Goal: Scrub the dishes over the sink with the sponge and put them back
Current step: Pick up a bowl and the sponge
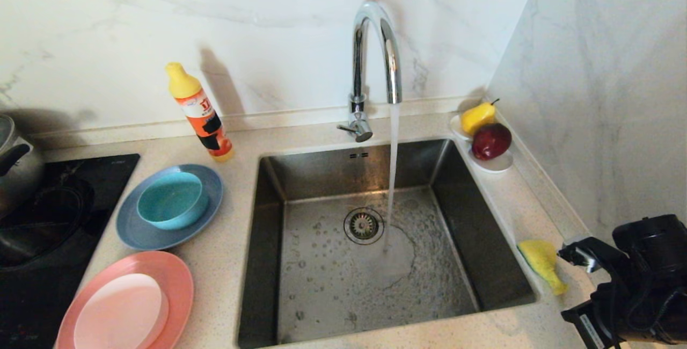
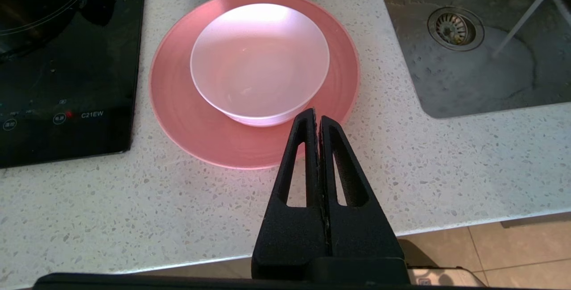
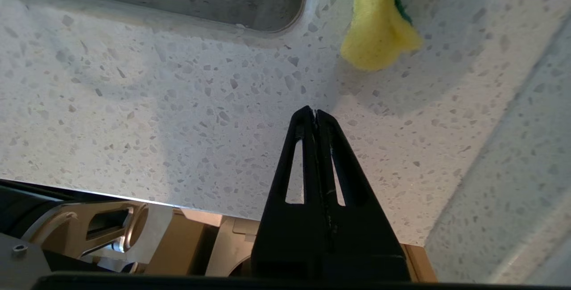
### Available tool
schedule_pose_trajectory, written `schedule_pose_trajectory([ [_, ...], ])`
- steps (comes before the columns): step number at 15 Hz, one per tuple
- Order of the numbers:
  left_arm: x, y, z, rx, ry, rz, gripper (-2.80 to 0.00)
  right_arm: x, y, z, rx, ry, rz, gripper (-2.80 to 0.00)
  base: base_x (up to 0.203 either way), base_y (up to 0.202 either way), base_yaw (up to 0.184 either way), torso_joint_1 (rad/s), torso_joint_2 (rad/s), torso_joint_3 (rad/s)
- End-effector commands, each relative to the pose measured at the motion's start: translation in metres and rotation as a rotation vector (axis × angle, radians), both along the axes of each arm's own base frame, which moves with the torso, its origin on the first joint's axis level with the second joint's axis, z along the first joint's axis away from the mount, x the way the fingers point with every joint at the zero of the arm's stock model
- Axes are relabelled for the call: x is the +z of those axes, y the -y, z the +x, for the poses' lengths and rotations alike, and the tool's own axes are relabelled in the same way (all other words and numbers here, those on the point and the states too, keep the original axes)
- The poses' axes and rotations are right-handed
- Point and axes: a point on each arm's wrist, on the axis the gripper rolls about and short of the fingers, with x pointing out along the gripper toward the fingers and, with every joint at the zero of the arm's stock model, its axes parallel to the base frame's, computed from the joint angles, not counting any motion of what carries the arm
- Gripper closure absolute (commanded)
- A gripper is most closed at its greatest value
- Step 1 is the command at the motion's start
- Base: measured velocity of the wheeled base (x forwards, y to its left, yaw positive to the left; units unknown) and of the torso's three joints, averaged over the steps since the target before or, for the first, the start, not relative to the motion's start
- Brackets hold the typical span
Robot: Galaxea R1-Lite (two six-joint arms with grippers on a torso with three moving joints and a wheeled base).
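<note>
Beside the sponge (image 3: 379, 26), right tool (image 3: 316, 112) closed, empty.

Only thing I can actually read is "C21EW", printed in white on the black induction hob (image 2: 67, 80), down by its touch controls near the front edge. The orange soap bottle (image 1: 201, 115) has a label too, but it's too blurry to read.
</note>
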Motion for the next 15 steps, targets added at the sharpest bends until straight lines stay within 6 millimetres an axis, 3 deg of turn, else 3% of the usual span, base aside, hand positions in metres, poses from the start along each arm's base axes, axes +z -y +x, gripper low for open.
schedule_pose_trajectory([
  [1, 0.0, 0.0, 0.0, 0.0, -0.003, 0.0, 0.0, 0.007, 0.0, -0.002, 0.007, 0.026, -0.002, -2.8, 0.0, 0.0, 0.0, 0.0, 0.0, 0.0],
  [15, 0.0, 0.0, 0.0, 0.0, -0.003, 0.0, 0.0, 0.014, 0.003, 0.041, -0.016, 0.067, -0.003, -2.8, 0.0, 0.0, 0.0, 0.0, 0.0, 0.0],
])
